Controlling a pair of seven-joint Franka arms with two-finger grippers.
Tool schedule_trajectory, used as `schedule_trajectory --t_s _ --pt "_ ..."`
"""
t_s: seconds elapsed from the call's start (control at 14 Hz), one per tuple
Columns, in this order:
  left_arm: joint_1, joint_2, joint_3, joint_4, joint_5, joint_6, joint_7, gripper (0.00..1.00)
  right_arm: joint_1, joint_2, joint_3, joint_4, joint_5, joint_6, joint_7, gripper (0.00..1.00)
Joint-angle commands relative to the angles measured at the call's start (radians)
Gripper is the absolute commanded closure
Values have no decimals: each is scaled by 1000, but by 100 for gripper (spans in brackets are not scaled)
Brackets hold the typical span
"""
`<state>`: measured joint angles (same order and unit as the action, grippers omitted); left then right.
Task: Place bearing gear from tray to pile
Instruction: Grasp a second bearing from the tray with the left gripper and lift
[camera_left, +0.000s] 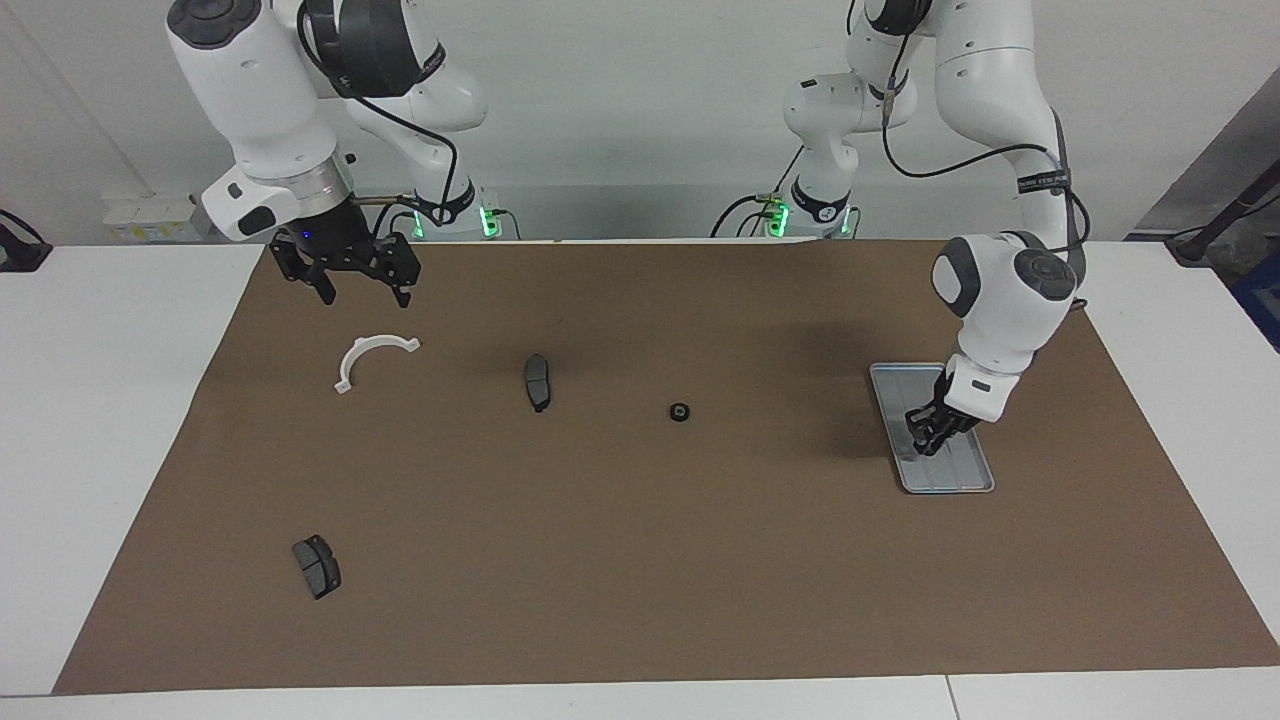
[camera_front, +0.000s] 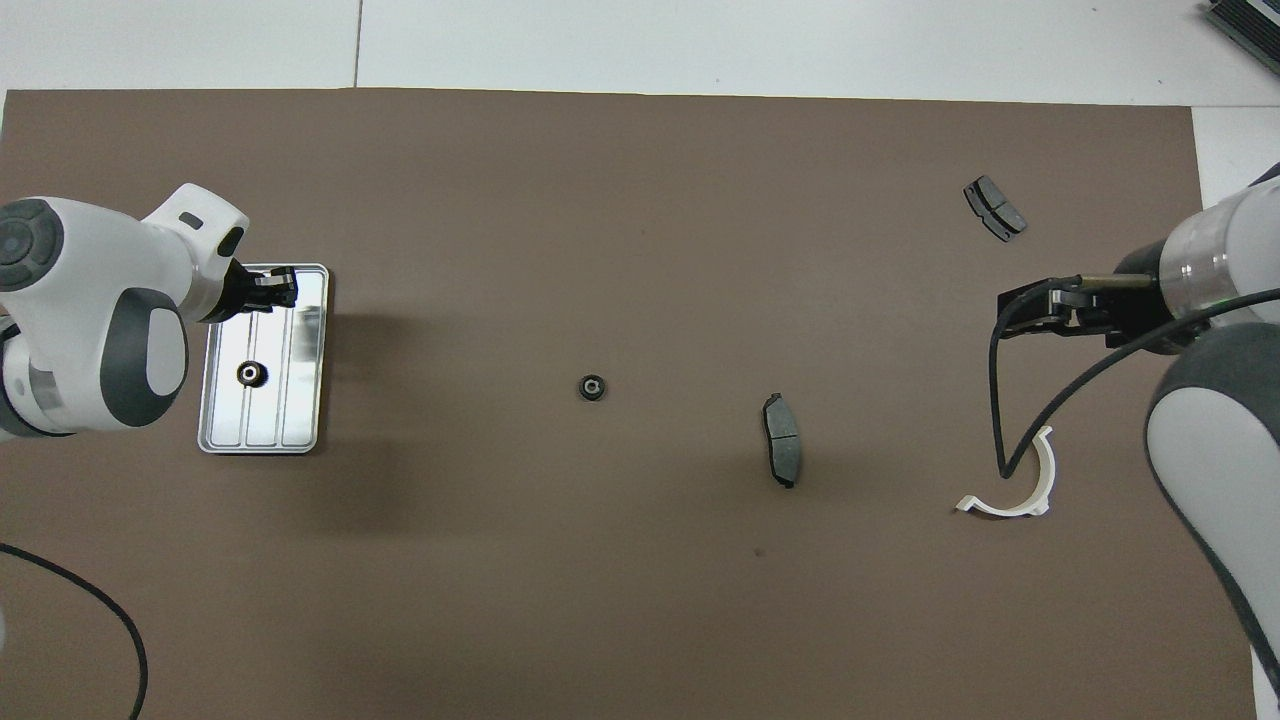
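The silver tray (camera_left: 955, 472) (camera_front: 303, 405) lies at the left arm's end of the brown mat. One small black bearing gear (camera_front: 251, 373) sits in it. Just above the tray hangs my left gripper (camera_left: 924, 437) (camera_front: 277, 289), fingertips a little apart; whether they hold anything I cannot tell. A second bearing gear (camera_left: 679, 411) (camera_front: 592, 387) lies mid-mat. The pile is scattered: a white half-ring bracket (camera_left: 370, 352) (camera_front: 1018, 492) and two dark brake pads (camera_left: 538, 381) (camera_front: 782, 453), (camera_left: 317, 566) (camera_front: 994, 207). My right gripper (camera_left: 364, 292) (camera_front: 1008, 304) waits open over the mat beside the bracket.
The brown mat (camera_left: 640, 560) covers most of the white table. A black cable (camera_front: 1000, 420) droops from the right arm over the bracket. Another cable (camera_front: 90, 610) lies by the left arm's base.
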<state>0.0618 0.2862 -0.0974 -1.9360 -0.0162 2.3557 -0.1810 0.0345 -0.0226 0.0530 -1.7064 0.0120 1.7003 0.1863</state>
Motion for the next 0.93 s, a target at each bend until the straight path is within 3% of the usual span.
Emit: schedule_trajectory --t_s 0.0,0.21,0.86 --pt "-3 5 -7 69 7 -85 2 84 -11 -17 7 -21 6 2 -24 0" --pt "-7 -7 -18 89 5 -125 -8 85 -11 -17 7 -21 6 2 -24 0" --pt "-177 -19 -18 149 5 -231 -262 87 -11 -17 5 -21 6 2 -24 0"
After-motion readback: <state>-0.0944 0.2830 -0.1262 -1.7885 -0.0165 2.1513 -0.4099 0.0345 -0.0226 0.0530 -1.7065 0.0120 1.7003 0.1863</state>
